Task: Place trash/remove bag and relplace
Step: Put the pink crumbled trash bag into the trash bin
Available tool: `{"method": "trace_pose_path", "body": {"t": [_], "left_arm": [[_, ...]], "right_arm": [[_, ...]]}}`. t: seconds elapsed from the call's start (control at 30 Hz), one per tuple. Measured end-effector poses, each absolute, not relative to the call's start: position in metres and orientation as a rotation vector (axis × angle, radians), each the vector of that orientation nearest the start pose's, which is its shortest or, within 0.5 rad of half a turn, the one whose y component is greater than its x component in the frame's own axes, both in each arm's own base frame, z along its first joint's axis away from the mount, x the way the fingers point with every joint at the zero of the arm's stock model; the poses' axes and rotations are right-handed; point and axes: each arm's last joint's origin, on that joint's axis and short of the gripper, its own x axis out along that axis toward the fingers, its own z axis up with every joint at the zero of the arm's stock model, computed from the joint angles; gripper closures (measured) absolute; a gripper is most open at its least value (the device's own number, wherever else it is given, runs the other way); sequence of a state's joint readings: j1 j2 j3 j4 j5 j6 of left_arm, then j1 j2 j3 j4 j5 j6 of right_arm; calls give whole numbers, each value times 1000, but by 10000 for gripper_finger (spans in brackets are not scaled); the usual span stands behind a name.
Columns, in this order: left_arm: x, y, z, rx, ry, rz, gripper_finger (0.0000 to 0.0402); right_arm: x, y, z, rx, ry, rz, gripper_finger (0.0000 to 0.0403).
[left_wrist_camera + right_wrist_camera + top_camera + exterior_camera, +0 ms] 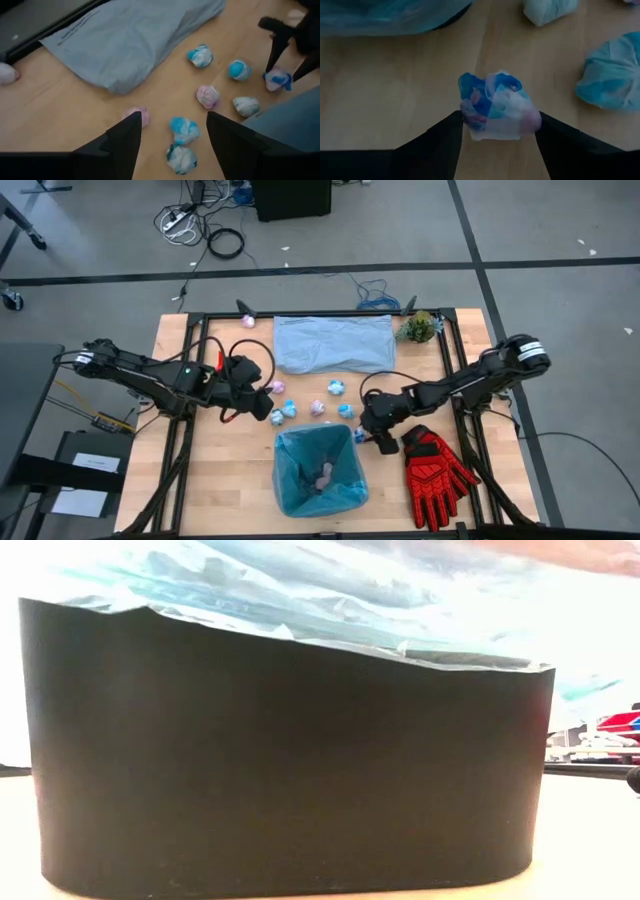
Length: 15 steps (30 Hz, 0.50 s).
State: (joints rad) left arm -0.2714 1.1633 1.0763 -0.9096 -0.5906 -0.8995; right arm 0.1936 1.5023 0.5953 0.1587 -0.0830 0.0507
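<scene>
A black bin [290,750] lined with the cyan bag [318,470] stands near the table's near edge, with two wads [325,476] inside. Several pink, blue and white wads [316,407] lie on the wood between the bin and a grey-blue bag [335,342]. My left gripper [268,402] is open and hovers left of the wads; two blue-white wads [184,129] show between its fingers. My right gripper [362,436] is open at the bin's far right corner. Its fingers stand on either side of one blue, white and pink wad [499,112]. My right gripper [499,119] straddles the blue, white and pink wad [277,79] from above, one finger [445,135] on each side. The wad lies on the table. Its edges reach both fingers, but I cannot tell whether they touch it.
A red and black glove [435,472] lies right of the bin, beside my right gripper. A small green plant [420,328] stands at the far right corner. One pink wad [6,73] lies apart near the far edge. The cyan liner [300,600] hangs over the bin's rim.
</scene>
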Motion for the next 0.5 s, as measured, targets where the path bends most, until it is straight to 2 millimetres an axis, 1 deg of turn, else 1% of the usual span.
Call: {"method": "trace_pose_path", "body": {"t": [0.1,0.17,0.23,0.33,0.37,0.4,0.5], "left_arm": [[211,-43,307,-416,695,652,178],[211,-44,307,-414,699,651,181],[210,-44,306,-425,703,654,183],[208,-44,304,-478,714,695,188],[208,-44,303,-495,717,704,189],[208,-45,302,-504,727,703,190],[207,-47,301,-515,747,683,194]], "right_arm": [[268,52,143,37,753,243,221],[268,50,143,52,754,240,253],[269,48,143,57,754,233,293],[268,44,144,58,756,221,365],[268,43,146,60,755,217,382],[267,43,147,60,754,213,389],[264,41,155,89,736,184,394]]}}
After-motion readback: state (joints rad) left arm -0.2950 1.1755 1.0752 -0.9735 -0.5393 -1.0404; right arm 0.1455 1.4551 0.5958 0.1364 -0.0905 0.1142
